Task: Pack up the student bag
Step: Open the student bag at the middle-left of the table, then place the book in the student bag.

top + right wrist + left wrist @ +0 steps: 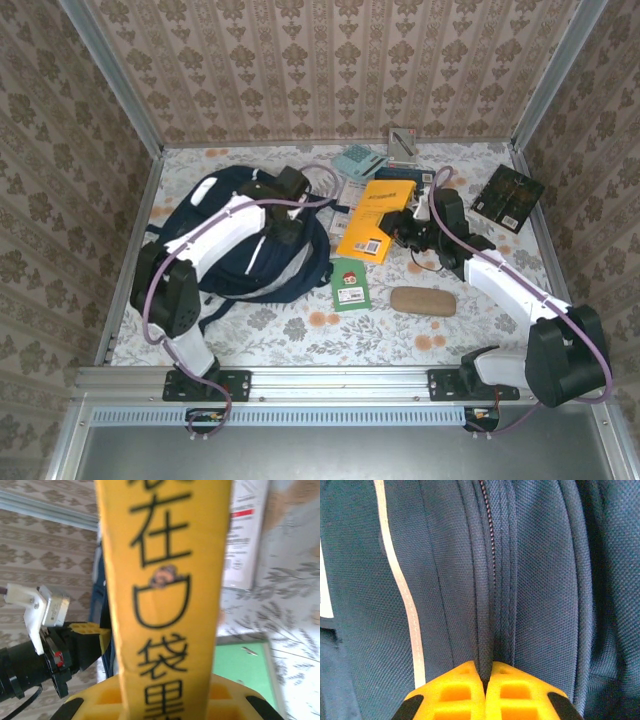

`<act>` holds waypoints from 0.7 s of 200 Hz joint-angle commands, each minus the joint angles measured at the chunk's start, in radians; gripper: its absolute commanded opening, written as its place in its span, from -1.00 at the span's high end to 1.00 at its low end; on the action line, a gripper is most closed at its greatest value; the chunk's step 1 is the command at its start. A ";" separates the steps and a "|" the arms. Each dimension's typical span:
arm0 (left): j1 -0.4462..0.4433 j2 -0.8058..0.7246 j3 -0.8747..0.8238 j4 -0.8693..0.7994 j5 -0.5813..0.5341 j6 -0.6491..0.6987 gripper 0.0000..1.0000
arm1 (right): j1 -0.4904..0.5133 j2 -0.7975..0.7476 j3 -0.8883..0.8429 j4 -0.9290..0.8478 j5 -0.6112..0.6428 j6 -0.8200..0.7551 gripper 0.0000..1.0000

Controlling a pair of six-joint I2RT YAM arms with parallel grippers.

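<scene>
Pinching the zipper seam (492,580) of the student bag (545,590) with our left end effector (485,682), we are gripping the yellow book (162,580) just right of it in our right end effector (165,700).

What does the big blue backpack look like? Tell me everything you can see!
The student bag is a big navy fabric backpack with a thin white stripe. It lies flat on the left of the flowery table. The zipper seen up close is shut. The left gripper pinches a fold of cloth beside it.
</scene>
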 commanded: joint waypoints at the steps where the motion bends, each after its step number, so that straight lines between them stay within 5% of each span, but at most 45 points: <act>1: 0.024 -0.077 0.107 -0.041 0.058 -0.018 1.00 | 0.027 0.023 0.056 0.185 -0.098 0.068 1.00; 81: 0.153 -0.136 0.235 -0.037 0.324 -0.065 1.00 | 0.224 0.229 0.122 0.482 0.013 0.229 1.00; 140: 0.222 -0.175 0.254 -0.006 0.411 -0.124 1.00 | 0.384 0.483 0.257 0.607 0.228 0.289 1.00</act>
